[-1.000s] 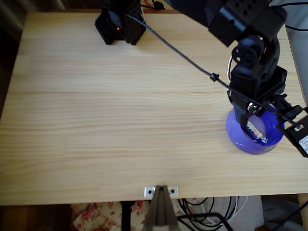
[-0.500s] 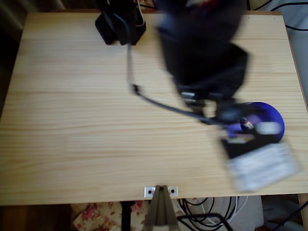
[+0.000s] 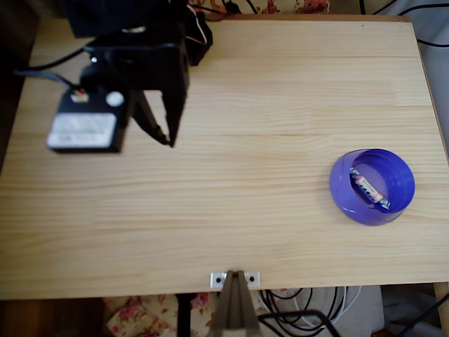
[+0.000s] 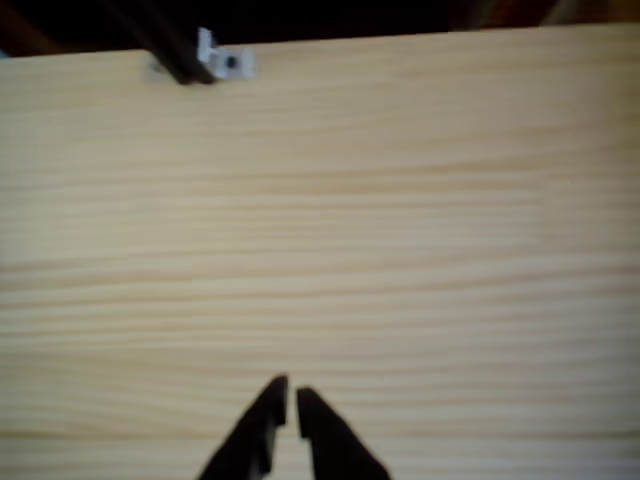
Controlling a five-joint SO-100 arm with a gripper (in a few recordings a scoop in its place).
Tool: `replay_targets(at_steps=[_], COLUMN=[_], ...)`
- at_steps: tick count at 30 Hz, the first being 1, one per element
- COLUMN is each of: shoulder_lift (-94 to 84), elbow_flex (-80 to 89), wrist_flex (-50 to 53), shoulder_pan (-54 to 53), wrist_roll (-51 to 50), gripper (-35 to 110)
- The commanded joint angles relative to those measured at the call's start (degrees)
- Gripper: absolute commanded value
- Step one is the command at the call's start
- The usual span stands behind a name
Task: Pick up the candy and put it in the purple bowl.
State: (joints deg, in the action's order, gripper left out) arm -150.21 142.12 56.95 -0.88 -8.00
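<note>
The candy (image 3: 370,191) lies inside the purple bowl (image 3: 339,200), so the task looks finished. The gripper (image 4: 291,398) is empty with its tips almost together, well apart from the bowl

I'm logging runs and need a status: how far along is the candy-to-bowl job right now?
Done: the candy lies inside the purple bowl at the table's right side in the overhead view. In hand: nothing; the hand is nearly closed and empty, over bare wood far to the bowl's left. Left: nothing visible, the placement looks complete.
</note>
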Motion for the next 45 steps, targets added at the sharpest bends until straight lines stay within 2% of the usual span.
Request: replay_targets(at_steps=[1, 6, 9, 45], shoulder_lift=[-13.1, -27.5, -38.4, -38.8], elbow_flex=[8.7, 20.6, 26.5, 30.5], wrist_flex=[-2.3, -1.2, 2.8, 3.5], shoulder_pan=[-4.6, -6.2, -6.0, -5.1], wrist_roll=[0.5, 0.5, 0.0, 0.2], gripper=[-1, -1, -1, 0])
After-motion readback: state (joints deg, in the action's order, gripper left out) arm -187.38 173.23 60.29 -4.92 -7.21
